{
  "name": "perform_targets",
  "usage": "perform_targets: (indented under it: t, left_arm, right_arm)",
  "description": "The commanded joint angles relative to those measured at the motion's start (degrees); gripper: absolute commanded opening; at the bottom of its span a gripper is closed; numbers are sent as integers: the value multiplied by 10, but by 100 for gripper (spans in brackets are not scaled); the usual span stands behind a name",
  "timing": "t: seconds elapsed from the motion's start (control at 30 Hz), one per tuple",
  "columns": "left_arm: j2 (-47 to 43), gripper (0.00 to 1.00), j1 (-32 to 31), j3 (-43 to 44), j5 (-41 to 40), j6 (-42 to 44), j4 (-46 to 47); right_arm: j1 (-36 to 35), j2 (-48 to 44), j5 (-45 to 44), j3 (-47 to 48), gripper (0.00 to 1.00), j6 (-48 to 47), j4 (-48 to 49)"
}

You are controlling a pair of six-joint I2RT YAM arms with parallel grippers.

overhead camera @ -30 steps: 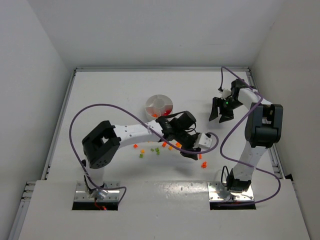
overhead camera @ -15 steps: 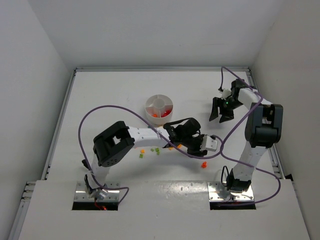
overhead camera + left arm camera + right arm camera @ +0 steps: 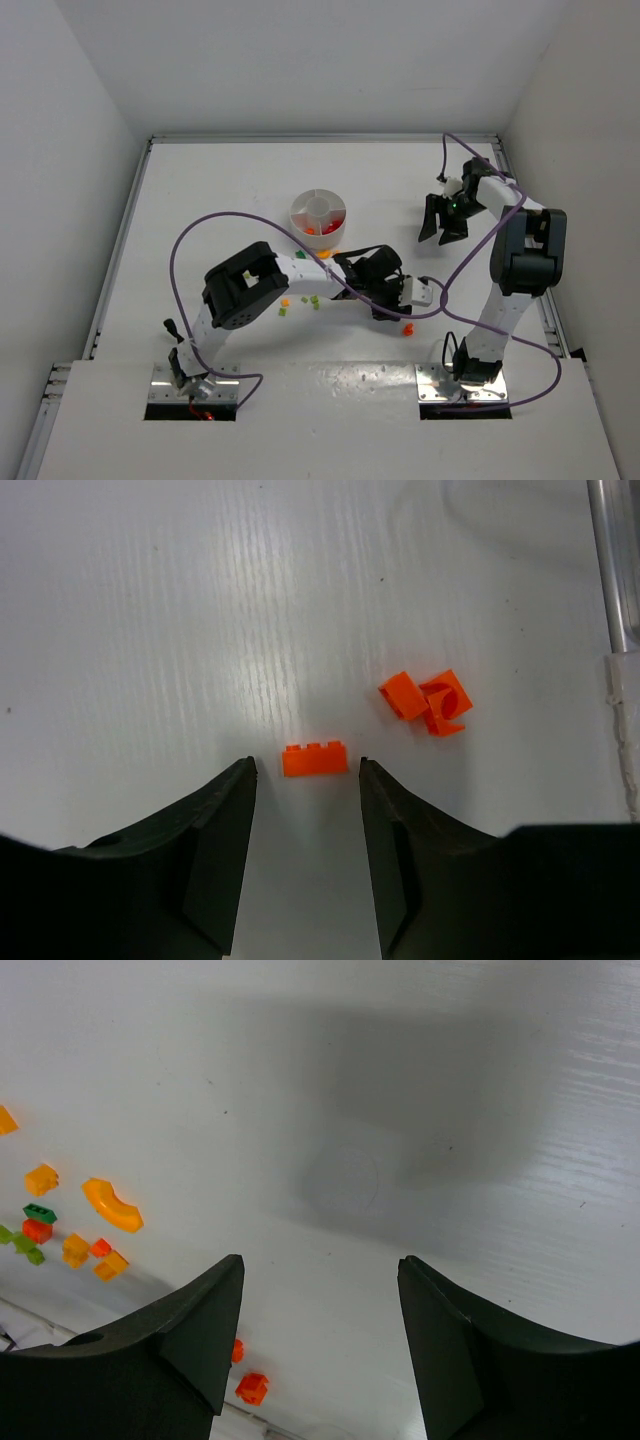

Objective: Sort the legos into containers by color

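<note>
A small orange lego brick (image 3: 315,759) lies on the white table right at the tips of my left gripper (image 3: 305,765), whose jaws stand open on either side of it without touching. Two more orange legos (image 3: 427,699) lie just beyond it to the right. From above, the left gripper (image 3: 390,308) hovers low beside an orange lego (image 3: 407,328). The round white dish (image 3: 303,212) holds red pieces in one compartment. My right gripper (image 3: 320,1270) is open and empty over bare table, away from the dish at the far right (image 3: 440,222).
Loose green and orange legos (image 3: 300,302) lie scattered under the left forearm. The right wrist view shows a curved orange piece (image 3: 112,1205) among several small bricks at its left edge. A metal rail (image 3: 608,560) runs along the table edge. Purple cables loop over the table.
The left arm's elbow has swung right and its gripper has dropped toward the orange legos near the front, its jaws a little wider. The right arm has not moved.
</note>
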State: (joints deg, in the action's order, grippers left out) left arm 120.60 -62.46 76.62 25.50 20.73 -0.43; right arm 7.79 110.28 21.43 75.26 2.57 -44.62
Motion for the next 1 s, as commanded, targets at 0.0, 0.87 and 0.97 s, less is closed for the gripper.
perform_targets:
  t: [0.0, 0.87, 0.97]
  left_arm:
    - [5, 52, -5, 19, -1, -15, 23]
    - [17, 50, -10, 2, 0, -36, 33]
    - [17, 50, -10, 2, 0, -36, 33]
  right_arm:
    - [4, -27, 1, 12, 64, -5, 9]
    - [4, -16, 1, 17, 64, -5, 4]
    - [4, -10, 6, 23, 64, -5, 4]
